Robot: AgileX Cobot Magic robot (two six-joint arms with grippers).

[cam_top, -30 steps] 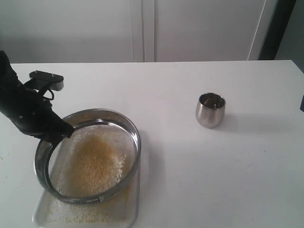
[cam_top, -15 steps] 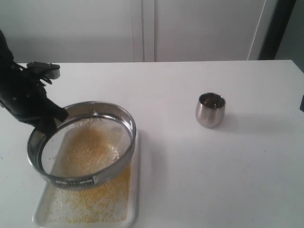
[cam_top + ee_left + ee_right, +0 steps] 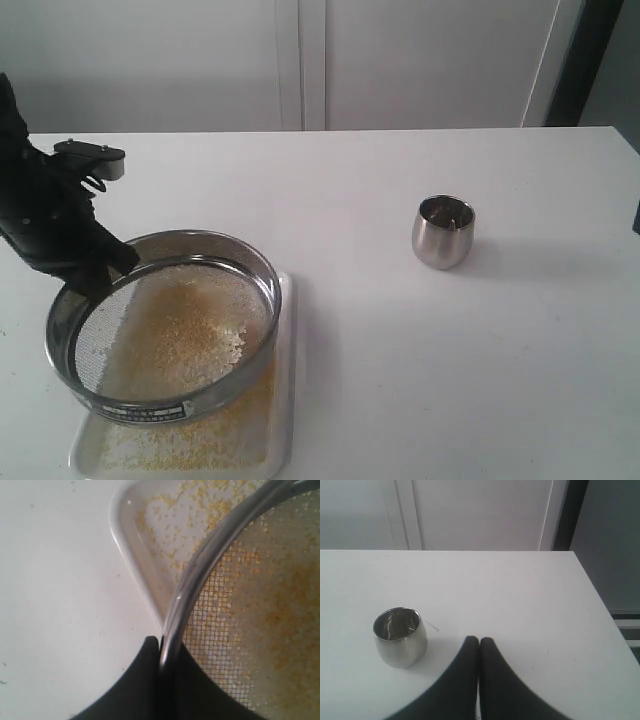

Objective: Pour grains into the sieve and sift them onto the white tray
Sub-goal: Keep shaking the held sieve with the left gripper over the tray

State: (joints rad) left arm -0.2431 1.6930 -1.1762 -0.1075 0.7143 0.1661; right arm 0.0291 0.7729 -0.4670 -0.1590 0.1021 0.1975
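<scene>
Appears well into the sifting, with the pouring judged done. Grips the sieve (image 3: 165, 325) by its rim with the left gripper (image 3: 161, 650), fingers clamped on the metal ring, one inside and one outside. Holds it tilted over the white tray (image 3: 284, 400), covering most of the tray's far part and overhanging its left edge; cannot tell whether ring and tray touch. Shows a spread of grains (image 3: 185, 335) on the mesh, mostly golden with a few whitish ones near the middle, and a scatter of fine golden granules already down on the tray floor, thinner at the near end. Has the right gripper (image 3: 479, 645) idle, fingers pressed together on nothing, over the table (image 3: 450, 380) near the steel cup (image 3: 443, 232). Finds that cup upright, well apart from the tray, with no grains visible inside, hence the judgement that the first step is over. Leaves, by the look of it, more shaking to bring the fine granules on the mesh through it, then setting the sieve aside with only the larger whitish grains inside.
</scene>
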